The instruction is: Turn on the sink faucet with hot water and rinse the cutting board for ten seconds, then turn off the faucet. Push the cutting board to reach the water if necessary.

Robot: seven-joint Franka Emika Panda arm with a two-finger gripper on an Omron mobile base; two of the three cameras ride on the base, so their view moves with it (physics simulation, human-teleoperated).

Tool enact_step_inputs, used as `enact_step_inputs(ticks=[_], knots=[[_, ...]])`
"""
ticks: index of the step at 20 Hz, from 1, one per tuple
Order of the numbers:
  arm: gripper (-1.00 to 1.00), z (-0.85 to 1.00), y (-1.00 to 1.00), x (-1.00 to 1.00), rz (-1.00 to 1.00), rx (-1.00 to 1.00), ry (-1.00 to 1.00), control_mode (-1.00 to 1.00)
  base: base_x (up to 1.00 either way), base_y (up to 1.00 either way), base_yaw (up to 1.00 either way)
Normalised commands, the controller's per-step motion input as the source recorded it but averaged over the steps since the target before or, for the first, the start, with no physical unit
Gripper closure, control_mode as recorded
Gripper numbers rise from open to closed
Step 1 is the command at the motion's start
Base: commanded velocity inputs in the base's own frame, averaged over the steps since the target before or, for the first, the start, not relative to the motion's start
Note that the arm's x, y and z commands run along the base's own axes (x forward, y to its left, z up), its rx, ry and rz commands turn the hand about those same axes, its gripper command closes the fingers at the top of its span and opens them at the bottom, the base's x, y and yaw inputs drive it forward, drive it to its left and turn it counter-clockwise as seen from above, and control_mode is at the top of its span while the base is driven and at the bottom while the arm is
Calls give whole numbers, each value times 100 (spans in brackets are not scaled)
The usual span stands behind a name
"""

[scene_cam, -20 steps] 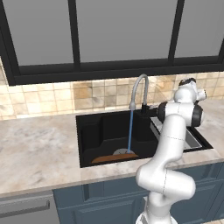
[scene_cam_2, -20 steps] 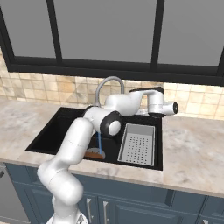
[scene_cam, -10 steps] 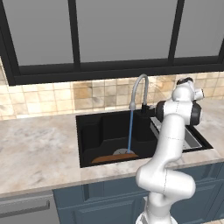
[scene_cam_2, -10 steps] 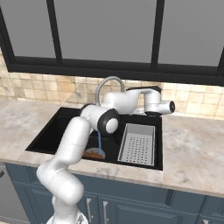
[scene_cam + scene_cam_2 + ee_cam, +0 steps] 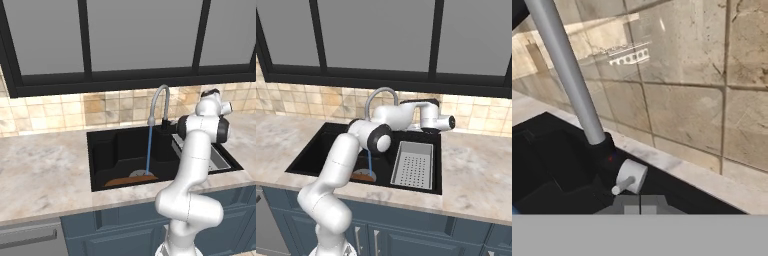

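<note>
One thin pale-blue stream of water [image 5: 148,150] is falling from the grey gooseneck sink faucet [image 5: 159,104] onto the drain just behind the orange-brown cutting board [image 5: 131,179] lying in the black sink [image 5: 107,150]. The gripper [image 5: 640,204], hovering near the faucet's lever [image 5: 628,180], is seemingly closed.

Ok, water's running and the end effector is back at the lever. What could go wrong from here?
1. In the hand view the lever is small and sits tight against the faucet base; the end effector could slip off or bump the spout.
2. The water lands just behind the board, so it may stay unrinsed.
</note>
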Motion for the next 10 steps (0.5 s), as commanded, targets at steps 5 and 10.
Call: enact_step_inputs(ticks=[5, 10], knots=[[100, -18, -12, 5, 0, 0, 0, -100, 0, 0, 0], [100, -14, -1, 8, 0, 0, 0, -100, 0, 0, 0]])
